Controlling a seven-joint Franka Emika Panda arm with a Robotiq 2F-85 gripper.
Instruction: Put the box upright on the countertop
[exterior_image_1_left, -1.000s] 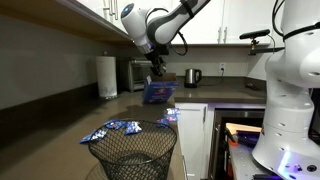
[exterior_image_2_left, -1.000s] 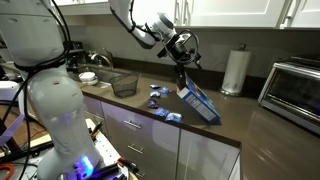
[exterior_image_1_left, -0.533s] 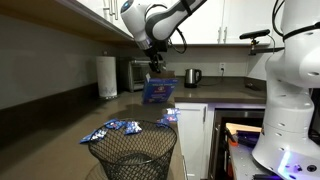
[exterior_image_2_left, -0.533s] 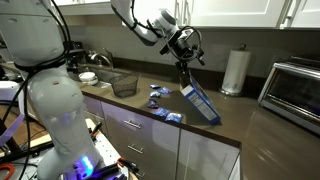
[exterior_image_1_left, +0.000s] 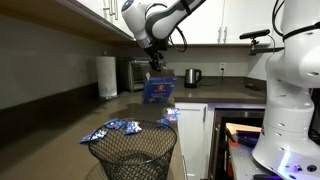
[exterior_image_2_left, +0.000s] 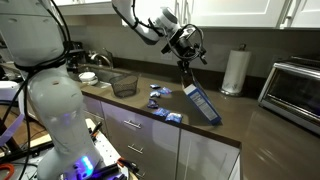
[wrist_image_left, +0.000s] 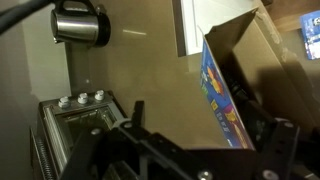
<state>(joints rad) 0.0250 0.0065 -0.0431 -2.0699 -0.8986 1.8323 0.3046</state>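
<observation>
The blue box (exterior_image_1_left: 158, 90) stands on the dark countertop (exterior_image_1_left: 90, 115), its printed face toward the camera; in an exterior view (exterior_image_2_left: 203, 104) it looks slanted. My gripper (exterior_image_1_left: 156, 68) hangs just above its top edge, also in an exterior view (exterior_image_2_left: 186, 68). In the wrist view one wall of the box (wrist_image_left: 225, 100) sits between the spread fingers (wrist_image_left: 203, 118), close to the right one, with bare countertop (wrist_image_left: 150, 60) showing between it and the left finger. The gripper looks open.
Blue-white snack packets (exterior_image_1_left: 115, 128) (exterior_image_2_left: 160, 98) lie near a black wire basket (exterior_image_1_left: 133, 150) (exterior_image_2_left: 124, 85). A paper towel roll (exterior_image_2_left: 235, 72), a silver toaster oven (exterior_image_2_left: 295, 85) (wrist_image_left: 75, 130) and a steel kettle (exterior_image_1_left: 192, 76) (wrist_image_left: 80, 22) stand beyond the box.
My gripper has risen slightly away from the box's top. The box has stayed in place on the countertop.
</observation>
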